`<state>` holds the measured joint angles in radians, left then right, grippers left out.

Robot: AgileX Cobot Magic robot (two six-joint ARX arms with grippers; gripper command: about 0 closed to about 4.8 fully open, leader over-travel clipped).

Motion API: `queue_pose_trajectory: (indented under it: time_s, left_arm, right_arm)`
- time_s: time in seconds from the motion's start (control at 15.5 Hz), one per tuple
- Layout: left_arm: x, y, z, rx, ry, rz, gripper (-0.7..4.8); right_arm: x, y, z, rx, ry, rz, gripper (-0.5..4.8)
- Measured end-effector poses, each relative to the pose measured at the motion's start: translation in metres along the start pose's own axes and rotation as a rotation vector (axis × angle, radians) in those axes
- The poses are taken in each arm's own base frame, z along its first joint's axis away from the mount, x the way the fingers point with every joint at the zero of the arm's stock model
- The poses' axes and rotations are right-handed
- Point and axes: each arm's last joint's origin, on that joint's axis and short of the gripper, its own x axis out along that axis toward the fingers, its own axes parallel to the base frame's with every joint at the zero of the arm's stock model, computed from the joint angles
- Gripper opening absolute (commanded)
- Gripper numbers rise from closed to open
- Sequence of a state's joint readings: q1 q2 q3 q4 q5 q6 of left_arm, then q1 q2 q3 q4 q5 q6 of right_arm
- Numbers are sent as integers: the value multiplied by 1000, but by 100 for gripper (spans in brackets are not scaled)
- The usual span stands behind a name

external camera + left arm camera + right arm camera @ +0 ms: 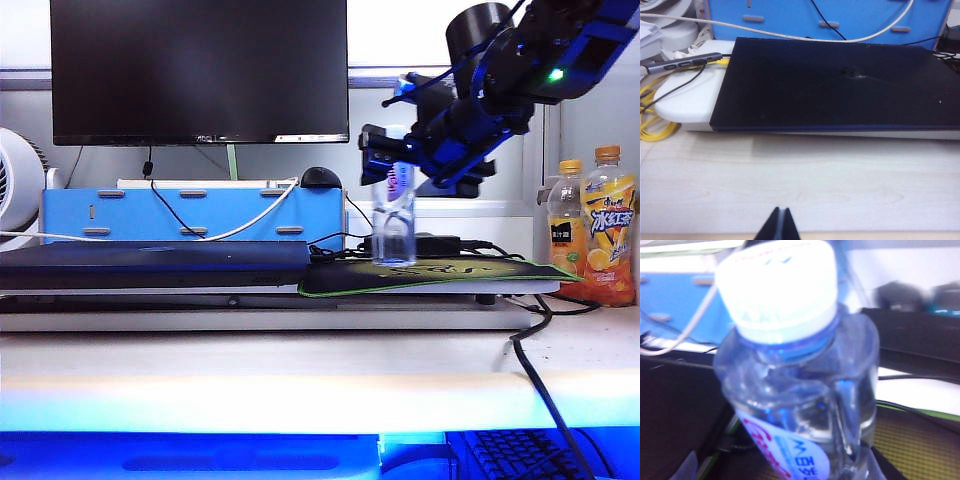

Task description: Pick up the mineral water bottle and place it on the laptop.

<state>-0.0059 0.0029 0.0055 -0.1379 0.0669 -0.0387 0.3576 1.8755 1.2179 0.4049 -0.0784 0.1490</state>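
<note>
Right gripper jaws wide around mineral water bottle; left gripper jaws together.

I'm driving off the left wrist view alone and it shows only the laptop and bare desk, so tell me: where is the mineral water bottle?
Observer: The mineral water bottle stands upright on the green-edged mouse pad, just right of the laptop in the exterior view.
Operator: Is the right gripper near it?
Observer: Yes. The right gripper is at the bottle's top, jaws open, not closed on it.
Operator: Anything that could be confused with it?
Observer: Two orange-capped drink bottles stand at the far right.
Operator: And my left gripper?
Observer: The left gripper is shut, low over the desk in front of the laptop.
</note>
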Motion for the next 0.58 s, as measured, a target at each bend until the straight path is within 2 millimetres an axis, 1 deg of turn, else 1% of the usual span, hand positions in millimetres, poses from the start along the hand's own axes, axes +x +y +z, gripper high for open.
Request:
queue_pose_trajectory:
  time_s: [0.26,0.39,0.58]
  left_arm:
    - [0,0,0,0,1,0,-2]
    - [0,0,0,0,1,0,-2]
    - [0,0,0,0,1,0,-2]
  right_arm:
    - [1,1,-1,8,17,24,479]
    - [2,7,-2,6,24,40,479]
    - [5,6,-6,6,26,39,479]
